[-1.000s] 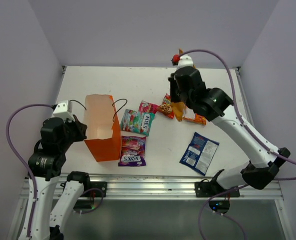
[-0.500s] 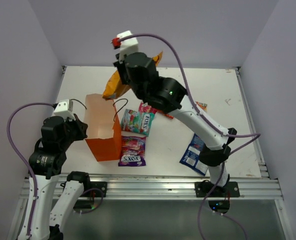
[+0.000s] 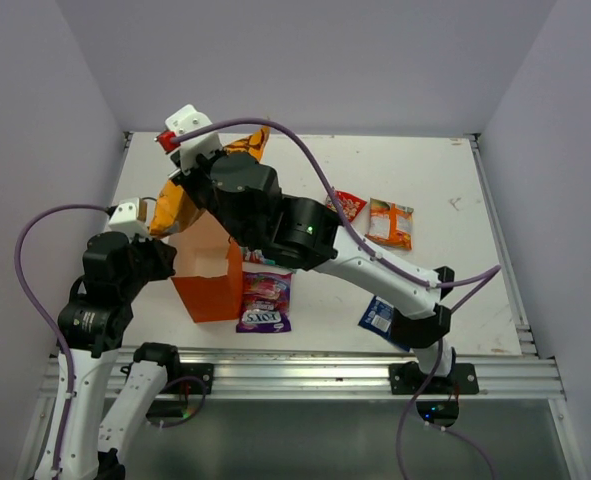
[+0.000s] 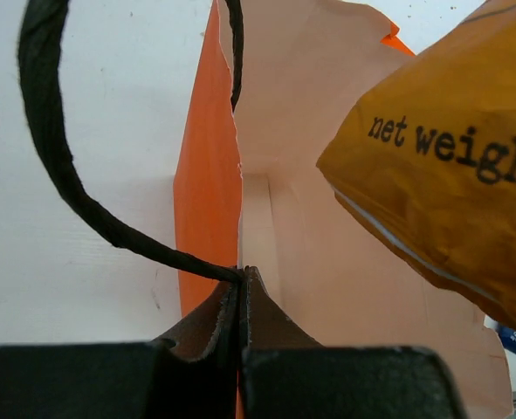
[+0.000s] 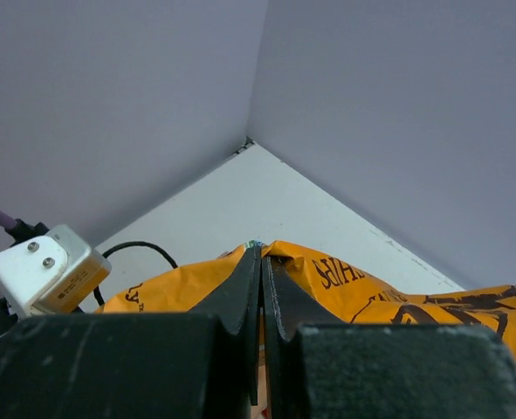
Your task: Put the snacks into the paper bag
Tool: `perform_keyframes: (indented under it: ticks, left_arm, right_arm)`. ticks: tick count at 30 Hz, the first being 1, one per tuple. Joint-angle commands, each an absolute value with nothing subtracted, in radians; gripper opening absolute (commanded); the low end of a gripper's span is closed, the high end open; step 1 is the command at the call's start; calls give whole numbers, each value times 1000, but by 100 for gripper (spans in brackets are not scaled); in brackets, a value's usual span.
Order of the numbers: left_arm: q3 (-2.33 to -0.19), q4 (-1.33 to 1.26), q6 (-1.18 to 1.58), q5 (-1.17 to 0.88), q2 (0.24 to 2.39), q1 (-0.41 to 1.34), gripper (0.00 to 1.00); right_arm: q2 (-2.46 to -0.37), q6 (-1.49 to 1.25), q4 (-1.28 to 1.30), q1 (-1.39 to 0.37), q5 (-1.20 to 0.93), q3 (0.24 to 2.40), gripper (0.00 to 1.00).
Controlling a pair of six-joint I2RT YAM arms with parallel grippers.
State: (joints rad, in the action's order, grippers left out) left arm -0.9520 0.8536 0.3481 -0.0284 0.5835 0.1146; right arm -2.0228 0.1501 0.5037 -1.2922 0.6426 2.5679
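While left jaws grip the paper bag (image 3: 207, 288) rim, right jaws clamped on orange-yellow packet (image 4: 450, 166), above bag opening.

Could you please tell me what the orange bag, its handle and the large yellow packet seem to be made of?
Paper bag: matte paper, judging by its ragged, creased rim. Handle: dark twisted cord, looks fibrous. Yellow packet: probably glossy plastic film; smooth, printed lettering, soft sheen.
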Motion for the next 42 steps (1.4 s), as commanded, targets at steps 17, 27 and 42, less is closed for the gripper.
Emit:
perform_keyframes:
  ticks: [17, 27, 42]
  left_arm:
    - [-980, 833, 330, -29, 569, 124, 0]
    - [-969, 828, 331, -31, 563, 124, 0]
    - [-951, 821, 334, -35, 563, 124, 0]
  right_arm:
    - [-2006, 308, 388, -1307, 718, 2298, 0]
    - [-1911, 213, 469, -1325, 641, 2148, 37]
    - [-1394, -51, 587, -1134, 907, 1752, 81]
